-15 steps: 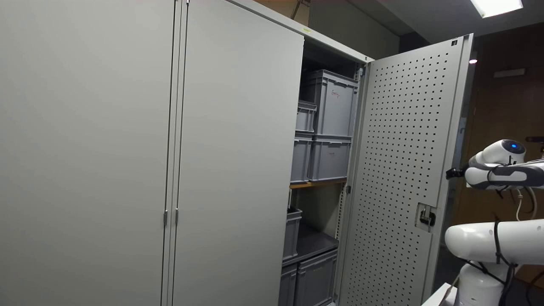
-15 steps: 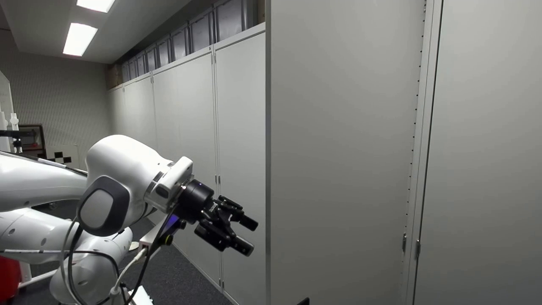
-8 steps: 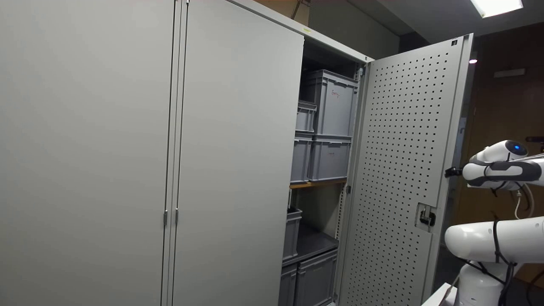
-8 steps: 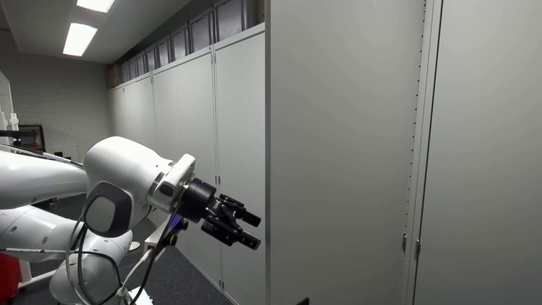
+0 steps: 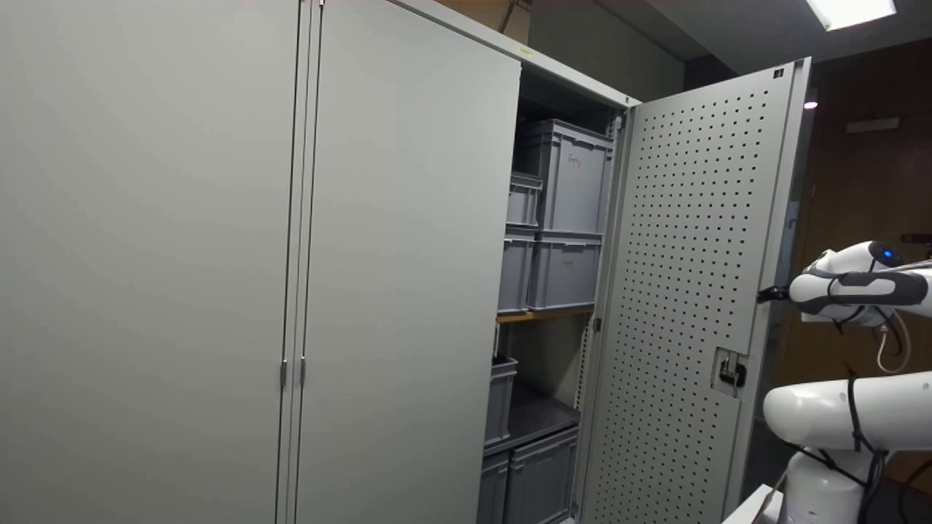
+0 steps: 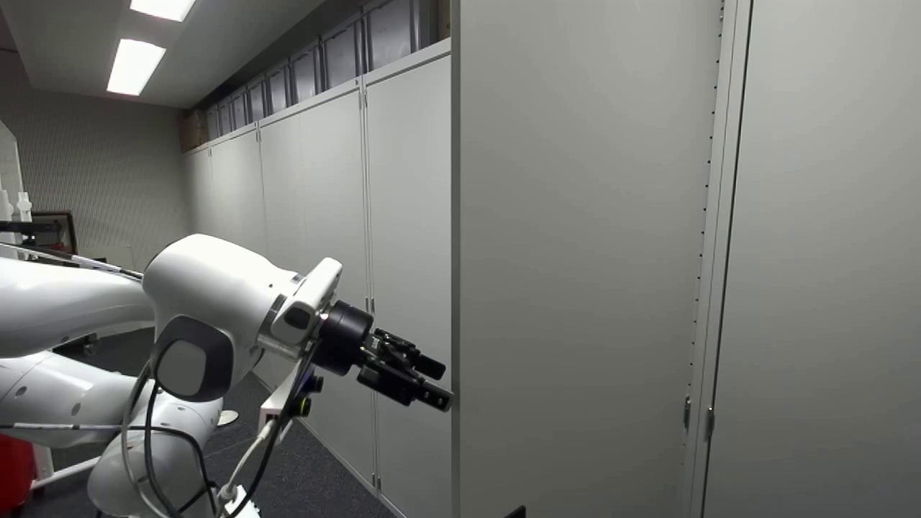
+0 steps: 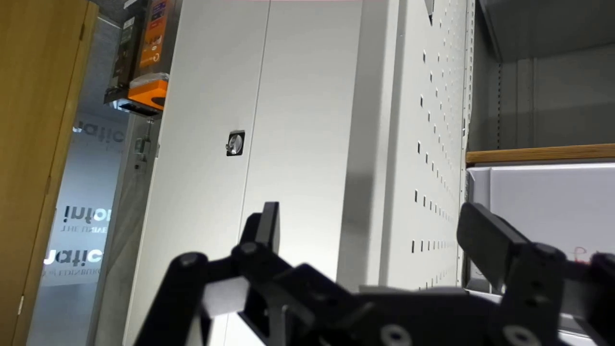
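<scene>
My black gripper (image 7: 370,214) stands open in the wrist view, its fingers wide apart and nothing gripped. Seen from there, the edge of a grey cabinet door (image 7: 377,192) runs upright between the two fingers. This door hangs open; its perforated inner face (image 5: 692,240) and latch (image 5: 730,371) show in an exterior view. Its plain outer face (image 6: 583,252) shows in an exterior view, where the gripper (image 6: 442,386) is just left of the door's edge, the lower fingertip almost meeting it. Whether finger and door touch I cannot tell.
Inside the cabinet, grey bins (image 5: 568,273) stand on shelves behind the door. A shut door (image 5: 408,255) covers the cabinet's other half. Further tall cabinets (image 6: 313,237) line the wall. In the wrist view a closed cabinet with a round lock (image 7: 235,143) and a wooden door (image 7: 36,144) appear.
My gripper has moved closer to the open door's edge, rightward in an exterior view, with the wrist turning slightly. The fingers have stayed apart, and the door has not moved.
</scene>
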Controlling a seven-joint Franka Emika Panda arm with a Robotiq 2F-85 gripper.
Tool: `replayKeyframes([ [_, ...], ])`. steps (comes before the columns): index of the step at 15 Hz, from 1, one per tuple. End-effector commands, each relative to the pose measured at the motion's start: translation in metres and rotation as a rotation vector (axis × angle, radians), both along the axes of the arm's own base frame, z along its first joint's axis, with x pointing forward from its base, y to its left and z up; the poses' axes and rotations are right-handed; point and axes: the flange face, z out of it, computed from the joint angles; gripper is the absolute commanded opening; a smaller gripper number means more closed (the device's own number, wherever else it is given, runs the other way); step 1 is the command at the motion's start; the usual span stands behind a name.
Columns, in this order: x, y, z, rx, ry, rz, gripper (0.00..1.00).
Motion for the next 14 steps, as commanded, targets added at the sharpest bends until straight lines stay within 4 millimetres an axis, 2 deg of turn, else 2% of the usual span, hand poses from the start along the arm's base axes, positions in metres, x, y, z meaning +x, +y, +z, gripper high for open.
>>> replayKeyframes([
  [1, 0.0069, -0.0045, 0.0025, -0.032, -0.022, 0.05, 1.0],
  [14, 0.0147, -0.0121, 0.0028, -0.036, -0.038, 0.112, 1.0],
])
